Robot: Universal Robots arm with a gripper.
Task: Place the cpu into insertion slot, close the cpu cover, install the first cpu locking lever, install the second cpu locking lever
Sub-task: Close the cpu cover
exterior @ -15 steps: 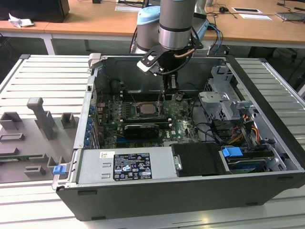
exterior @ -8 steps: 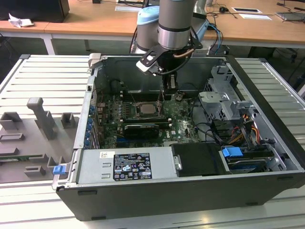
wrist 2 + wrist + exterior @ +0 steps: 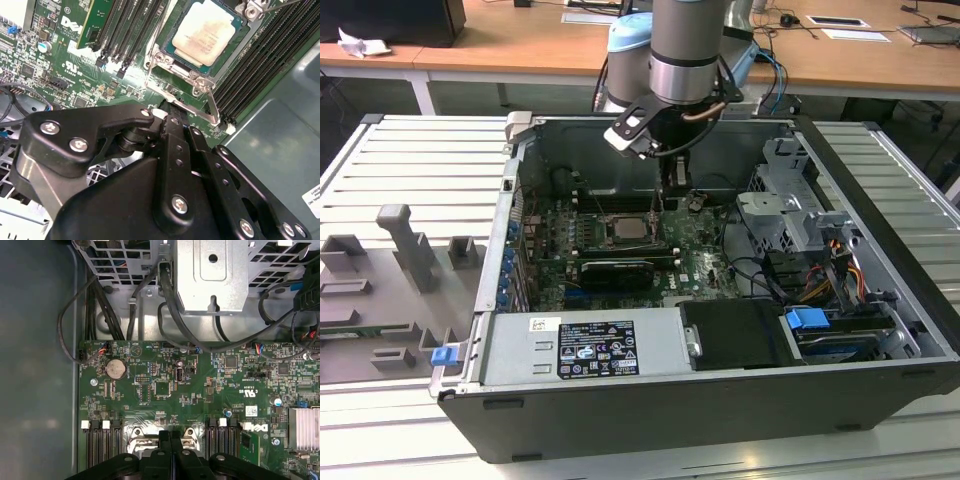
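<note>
Second wrist view: cpu is sitting in the insertion slot, with the cpu cover apparently still standing open. Gripper, jaws together, is meeting the raised cpu cover's edge just to the exterior view's right of the socket. Judgement: pressing squarely on the cover's edge is guarding against slipping toward the memory slots.

Pale slatted metal table, open dark computer case lying on its side across the middle, grey moulded fixture blocks resting on the table at the exterior view's left, just beside the case
</note>
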